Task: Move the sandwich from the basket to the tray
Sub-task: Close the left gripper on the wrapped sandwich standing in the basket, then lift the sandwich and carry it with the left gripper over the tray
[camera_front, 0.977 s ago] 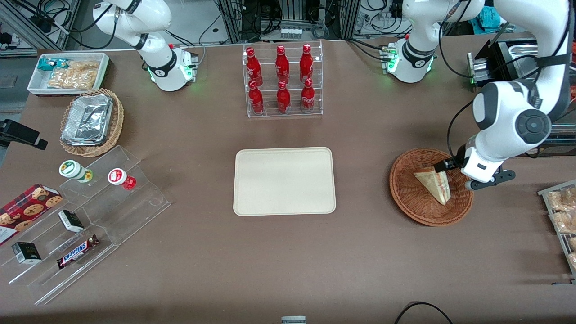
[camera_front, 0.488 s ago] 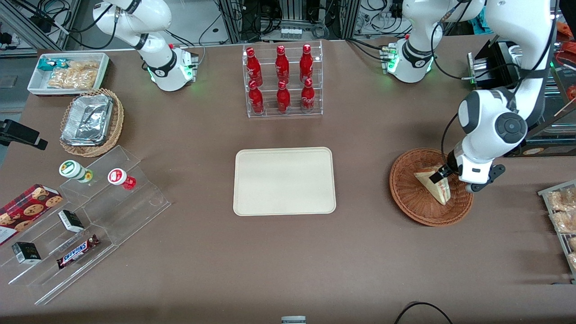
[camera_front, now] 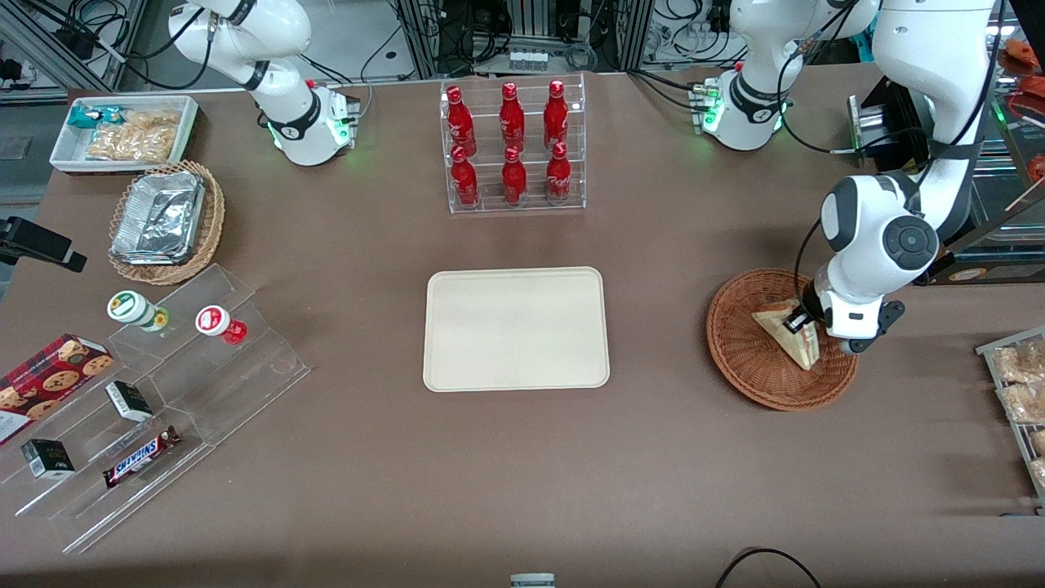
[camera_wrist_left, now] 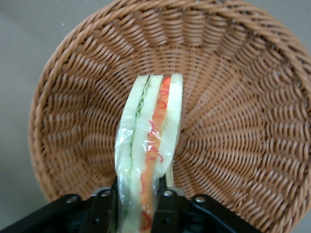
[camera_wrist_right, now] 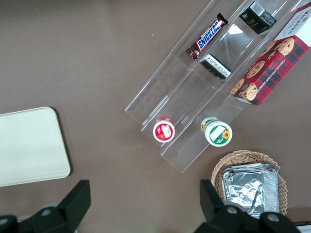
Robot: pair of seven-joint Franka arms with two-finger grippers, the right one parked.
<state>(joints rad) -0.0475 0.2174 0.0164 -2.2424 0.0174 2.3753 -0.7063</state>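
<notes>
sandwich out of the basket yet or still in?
Still in. The sandwich stands on edge inside the basket, wicker all around it. The gripper is in the basket, a finger on each side of the sandwich; lift not visible.

The sandwich [camera_wrist_left: 148, 155] shows pale cream bread with stripes of green, orange-red and yellowish filling under a glossy clear wrap. It lies in the basket [camera_front: 755, 371], a reddish-brown wicker weave with ribbed rows. The gripper [camera_wrist_left: 141, 204] is black, on a white arm with dark grey joints. The tray [camera_front: 516, 328] is plain cream-beige, and the worktop [camera_front: 522, 474] is a flat matte brown. The cola bottles [camera_front: 511, 139] are red with white lettering, standing in a clear rack. The cookie box [camera_front: 45, 384] carries a red and dark tartan pattern with brown cookies printed on it.
</notes>
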